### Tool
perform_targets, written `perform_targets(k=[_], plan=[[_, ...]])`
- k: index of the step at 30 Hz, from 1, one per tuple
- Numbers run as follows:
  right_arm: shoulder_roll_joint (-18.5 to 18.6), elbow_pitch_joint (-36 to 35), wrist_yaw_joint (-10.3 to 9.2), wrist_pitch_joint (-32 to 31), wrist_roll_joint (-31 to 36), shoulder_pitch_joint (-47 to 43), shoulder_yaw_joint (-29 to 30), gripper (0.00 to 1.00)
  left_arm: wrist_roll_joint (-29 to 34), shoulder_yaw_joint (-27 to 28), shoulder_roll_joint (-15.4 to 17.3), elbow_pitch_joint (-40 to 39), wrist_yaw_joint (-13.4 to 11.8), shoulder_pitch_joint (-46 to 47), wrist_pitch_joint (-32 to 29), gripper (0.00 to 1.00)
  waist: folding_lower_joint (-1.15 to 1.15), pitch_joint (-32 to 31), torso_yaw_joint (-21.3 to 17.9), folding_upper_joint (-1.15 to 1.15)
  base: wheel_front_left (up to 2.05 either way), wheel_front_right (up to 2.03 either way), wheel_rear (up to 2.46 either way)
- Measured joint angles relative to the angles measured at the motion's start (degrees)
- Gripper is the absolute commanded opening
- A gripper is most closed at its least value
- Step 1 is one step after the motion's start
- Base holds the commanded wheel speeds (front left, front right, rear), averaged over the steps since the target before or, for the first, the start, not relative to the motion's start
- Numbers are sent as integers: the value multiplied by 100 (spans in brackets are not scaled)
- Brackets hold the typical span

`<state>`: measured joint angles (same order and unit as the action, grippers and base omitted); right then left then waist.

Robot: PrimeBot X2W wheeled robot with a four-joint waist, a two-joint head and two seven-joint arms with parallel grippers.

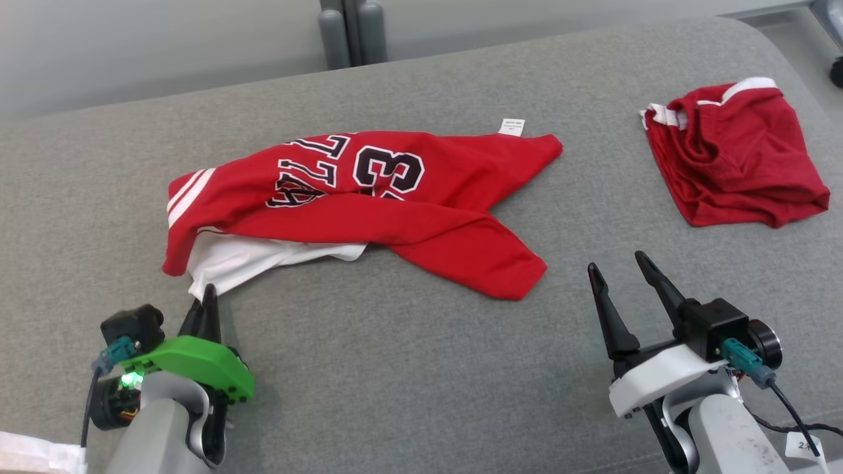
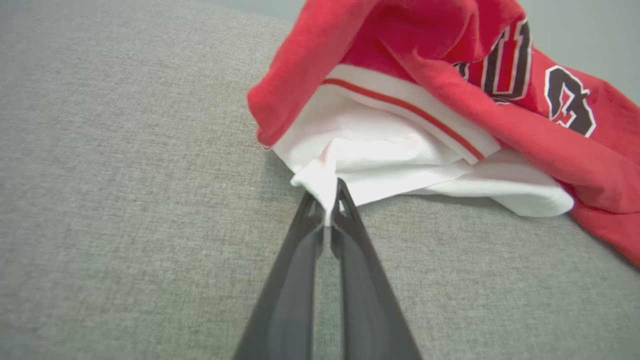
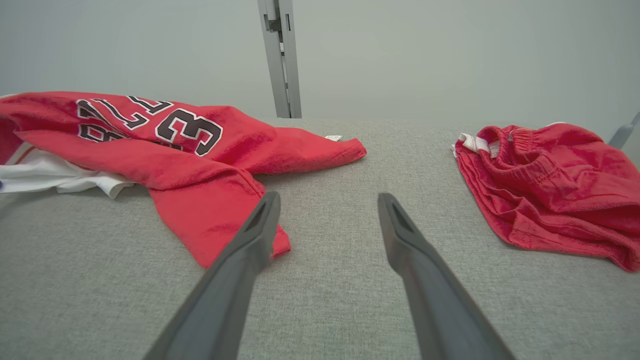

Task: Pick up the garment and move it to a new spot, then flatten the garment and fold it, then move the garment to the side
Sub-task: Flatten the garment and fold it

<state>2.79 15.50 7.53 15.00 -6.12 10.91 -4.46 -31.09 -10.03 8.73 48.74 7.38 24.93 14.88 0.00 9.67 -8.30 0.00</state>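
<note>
Head view: grey padded surface point(image 1: 421, 382) across the whole frame. Left of centre, red jersey point(image 1: 395, 197) crumpled, long axis running left to right, white underlayer exposed at the near-left end. At the far right, second red garment point(image 1: 737, 164), bunched, well apart from the jersey.

At the jersey's near-left end, left gripper point(image 1: 207, 299) with jaws pressed together on the white corner point(image 2: 320, 187). Left wrist view: cloth pinched between the fingertips, rest of the jersey lying ahead and to the right of the tips. Bulk of the garment resting on the surface.

Between the jersey and the second garment, right gripper point(image 1: 617, 263) over bare surface, jaws spread wide, nothing held. Right wrist view: lower-right lobe point(image 3: 210, 225) of the jersey just beside the left-hand finger, ahead and to the left.

Judged step: first pick-up, grip made, lift not yet done.

Governing relation: grip placed at one end of the long axis. Lifting from that end alone likely to leave the opposite end trailing. Right arm nearer to the free lobe, if a second hold is needed.

At the far edge of the jersey, small white label point(image 1: 512, 126).
</note>
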Motion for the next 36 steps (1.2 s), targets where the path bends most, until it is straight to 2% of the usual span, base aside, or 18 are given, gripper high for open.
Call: perform_targets(k=[6,12,19,20,21,22,26,31,36], plan=[[0,35,0,0,4,-131,112,100,-226,-242,90,-767,1,-651,-37,0,0,-210,346,0,0,0,0],[-1,56,0,0,27,-211,171,100,-426,-261,300,-1461,-10,-1293,-385,0,0,-394,635,0,0,0,0],[-1,94,0,0,119,-330,264,100,-672,-213,376,-2069,-175,-1766,-932,0,0,-561,774,0,0,0,0],[0,101,0,0,126,-331,281,100,-713,-198,377,-2134,-202,-1802,-978,22,0,-583,779,0,0,0,0],[0,105,0,0,136,-333,291,100,-722,-189,383,-2194,-238,-1842,-995,74,0,-603,780,0,0,0,0],[1,111,0,0,140,-337,297,100,-728,-185,388,-2230,-249,-1873,-1028,100,0,-616,778,0,0,0,0],[1,120,0,0,151,-353,315,100,-739,-161,399,-2348,-337,-1978,-957,100,0,-669,746,0,0,0,0],[1,120,0,0,160,-392,366,100,-571,-148,407,-2463,-338,-2043,-415,100,0,-753,733,0,0,0,0],[0,119,0,0,169,-430,424,100,-397,-172,342,-2462,-335,-2091,-129,100,0,-861,750,0,0,0,0]])
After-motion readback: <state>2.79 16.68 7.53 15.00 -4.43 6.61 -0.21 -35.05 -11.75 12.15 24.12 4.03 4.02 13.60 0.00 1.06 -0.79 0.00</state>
